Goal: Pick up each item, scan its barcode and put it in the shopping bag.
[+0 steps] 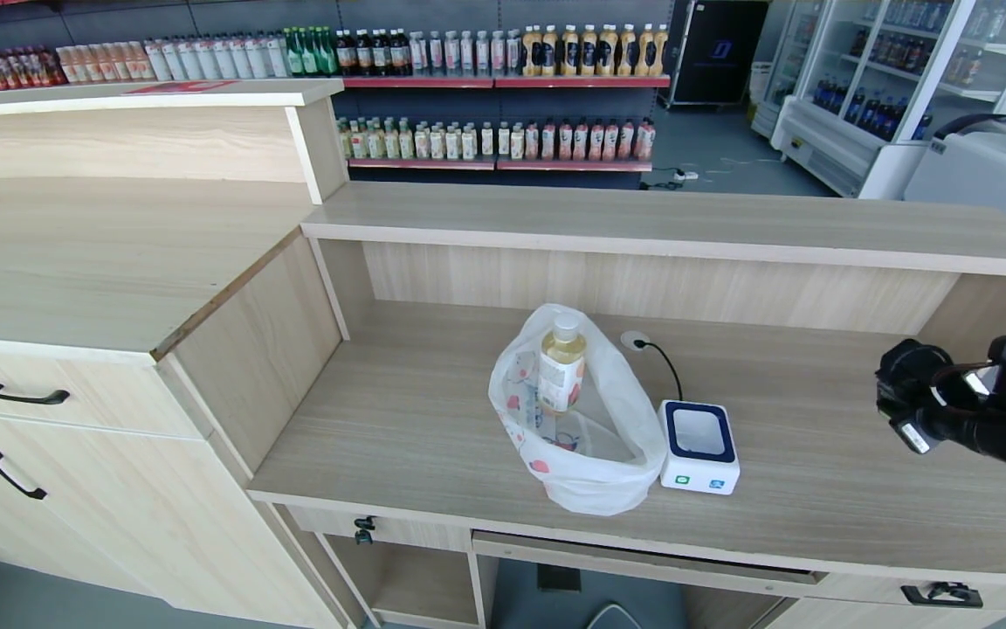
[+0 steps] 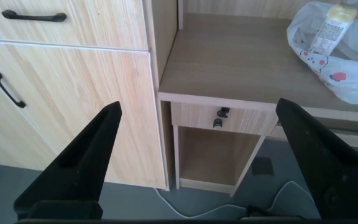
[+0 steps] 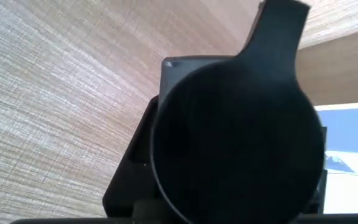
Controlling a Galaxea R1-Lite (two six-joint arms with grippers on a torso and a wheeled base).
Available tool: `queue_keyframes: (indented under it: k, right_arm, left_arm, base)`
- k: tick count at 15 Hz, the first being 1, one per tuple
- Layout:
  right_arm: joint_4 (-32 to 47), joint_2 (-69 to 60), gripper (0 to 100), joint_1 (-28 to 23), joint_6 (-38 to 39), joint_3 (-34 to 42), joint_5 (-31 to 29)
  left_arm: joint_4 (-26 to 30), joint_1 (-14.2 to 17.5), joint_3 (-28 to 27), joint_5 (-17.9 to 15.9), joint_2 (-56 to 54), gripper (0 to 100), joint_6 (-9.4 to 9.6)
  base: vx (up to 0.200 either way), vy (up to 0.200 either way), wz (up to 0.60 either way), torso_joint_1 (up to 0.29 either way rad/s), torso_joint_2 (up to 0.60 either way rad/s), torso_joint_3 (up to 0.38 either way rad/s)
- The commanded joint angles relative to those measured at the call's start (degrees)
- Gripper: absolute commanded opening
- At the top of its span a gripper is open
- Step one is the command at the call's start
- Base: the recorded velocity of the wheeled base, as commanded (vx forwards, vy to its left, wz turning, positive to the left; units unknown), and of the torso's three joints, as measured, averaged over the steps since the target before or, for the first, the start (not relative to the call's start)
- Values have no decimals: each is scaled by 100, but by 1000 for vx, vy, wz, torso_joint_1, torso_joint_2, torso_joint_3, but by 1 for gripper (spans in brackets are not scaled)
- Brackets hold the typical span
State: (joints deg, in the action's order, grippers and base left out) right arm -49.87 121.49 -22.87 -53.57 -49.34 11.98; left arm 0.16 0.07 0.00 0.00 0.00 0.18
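While bottle (image 1: 562, 365) stands bagged, right pincer (image 1: 903, 404) grips something black.

Wooden counter (image 1: 398, 428), shopping bag (image 1: 595, 476), scanner (image 1: 699, 445) just beside it

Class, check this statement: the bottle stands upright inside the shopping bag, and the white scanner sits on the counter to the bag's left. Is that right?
One detail is wrong. The bottle stands upright inside the shopping bag, but the white scanner sits on the counter to the bag's right, not its left; the head view shows it.
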Motion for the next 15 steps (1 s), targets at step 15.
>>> queue_keyframes:
  k: [15]
  right_arm:
    - [-1244, -4204, 0, 4765, -8407, 2402, 3987]
  left_arm:
    - [2, 1, 0, 0, 9, 100, -1]
  base:
    - [0, 0, 0, 0, 0, 0]
